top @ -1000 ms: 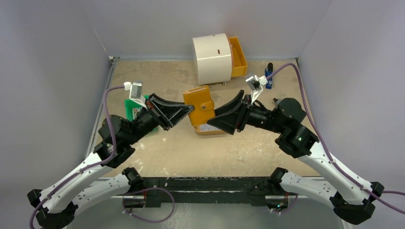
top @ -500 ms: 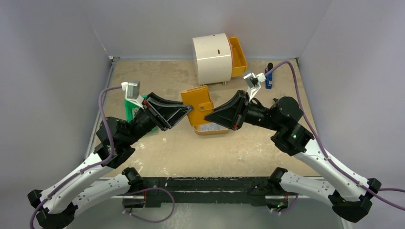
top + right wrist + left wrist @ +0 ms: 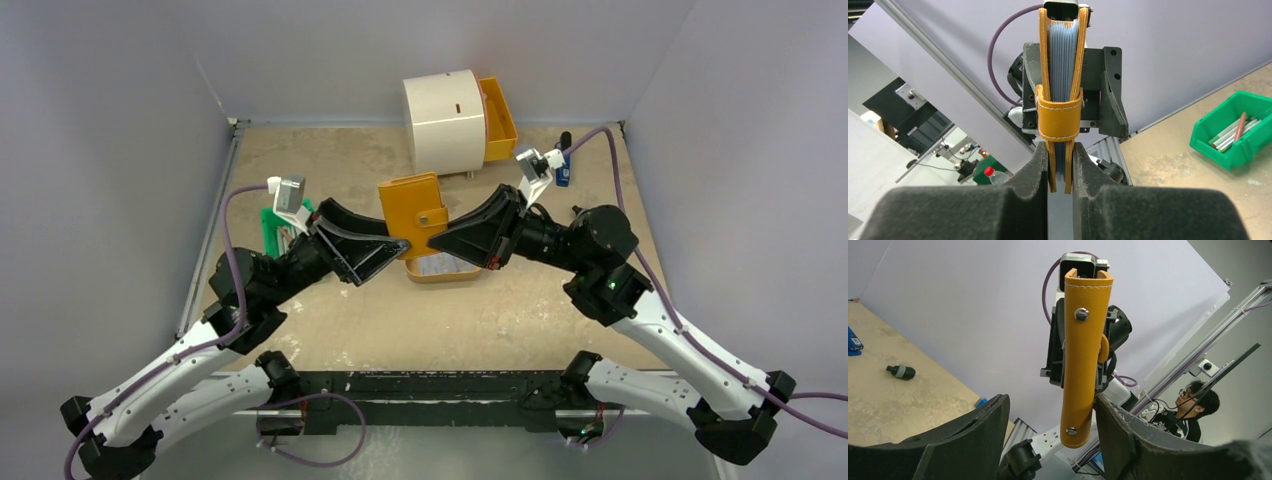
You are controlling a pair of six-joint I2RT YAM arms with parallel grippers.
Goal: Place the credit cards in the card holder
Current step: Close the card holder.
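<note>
Tabletop (image 3: 330, 320) tan, scuffed; walls close on left, back and right. Widest bare stretch lies in front, between the centre and the arm bases.

White drum cabinet (image 3: 443, 122) at back centre, its orange drawer (image 3: 500, 115) pulled out to the right; contents not visible.

Card holder (image 3: 412, 205), orange leather, held upright in the air over mid-table, in front of the cabinet. Strap wraps round it; pale grey-blue leaves (image 3: 1063, 60) packed between the covers. Cannot tell whether these are cards or sleeves.

Right gripper (image 3: 1060, 152) pinches the holder's lower edge, fingers pressed against both covers. Left gripper (image 3: 1050, 400) spread wide, one finger on each side of the holder; contact unclear.

Green bin (image 3: 270, 228) near the left wall, holding sticks (image 3: 1235, 131).

Credit cards (image 3: 440, 265), pale, lying in an open orange tray just below the raised holder.

Blue object (image 3: 563, 175) and small black object (image 3: 578, 211) back right, apart from each other.
</note>
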